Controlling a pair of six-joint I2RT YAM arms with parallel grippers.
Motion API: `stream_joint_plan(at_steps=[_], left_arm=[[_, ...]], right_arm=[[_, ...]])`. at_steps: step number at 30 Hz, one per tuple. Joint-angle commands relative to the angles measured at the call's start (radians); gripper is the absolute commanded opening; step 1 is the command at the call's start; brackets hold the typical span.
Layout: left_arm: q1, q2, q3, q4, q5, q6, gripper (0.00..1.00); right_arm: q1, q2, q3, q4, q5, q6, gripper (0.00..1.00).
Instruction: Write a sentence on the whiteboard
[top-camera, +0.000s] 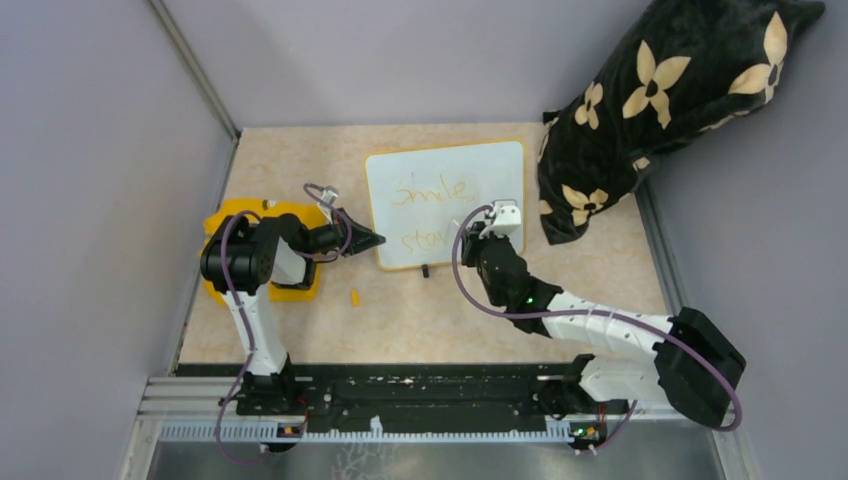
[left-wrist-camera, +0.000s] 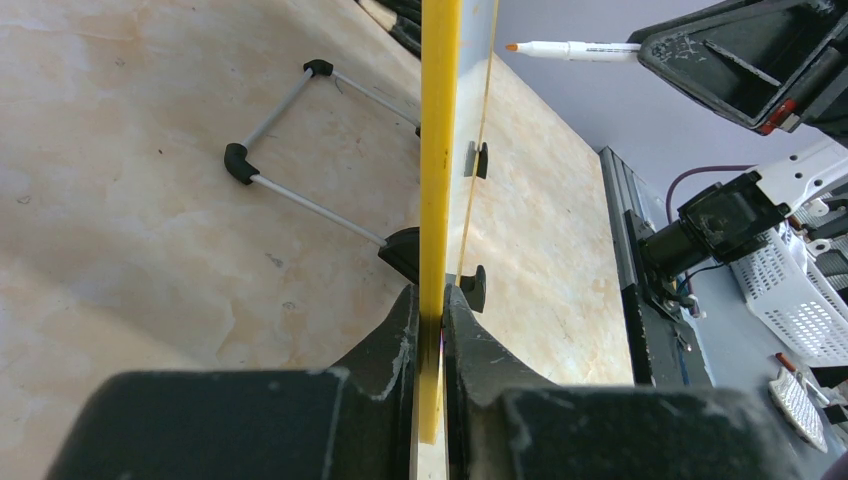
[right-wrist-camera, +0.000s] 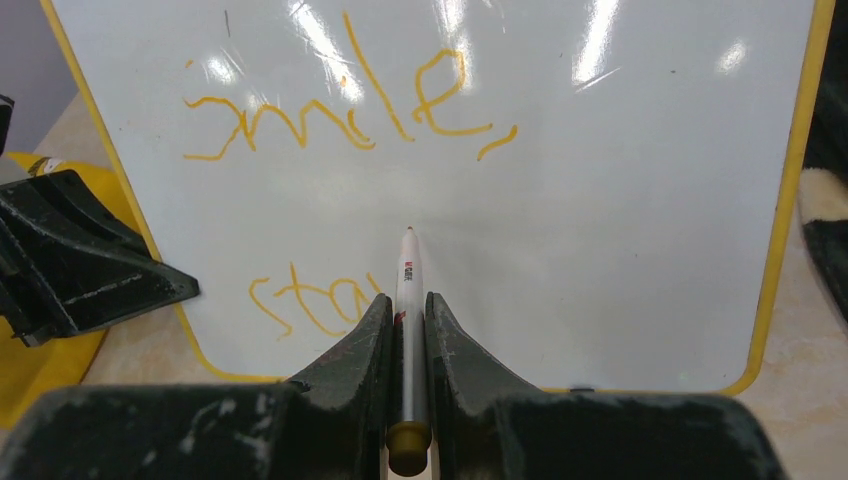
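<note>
While the left gripper (left-wrist-camera: 431, 300) pinches the whiteboard (top-camera: 495, 170), the right gripper (right-wrist-camera: 406, 305) holds a marker (right-wrist-camera: 407, 270). Its tip faces the sentence (right-wrist-camera: 340, 115).

Whiteboard (top-camera: 490, 170) w/ yellow rim, propped tilted; sentence (right-wrist-camera: 300, 125) orange cursive, 2 lines: "smile," + "stay"

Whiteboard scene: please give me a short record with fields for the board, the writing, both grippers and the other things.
whiteboard: white, yellow rim, one edge clamped by left gripper
sentence: orange, two lines, "smile," then a word beginning "sta"
right gripper: shut on marker, tip pointing at board
others: yellow pad, black flowered cushion, small yellow piece on table
</note>
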Motion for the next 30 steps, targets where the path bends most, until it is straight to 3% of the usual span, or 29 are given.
stream_joint_plan(at_steps=[1,30], left_arm=[[-0.005,0.006,0.018,0.046,-0.03,0.029,0.0],[-0.005,0.006,0.016,0.046,-0.032,0.029,0.0]], right_arm=[[-0.018,0.03,0.047,0.023,-0.03,0.017,0.0],[-0.012,0.069,-0.062,-0.024,-0.094,0.124,0.0]])
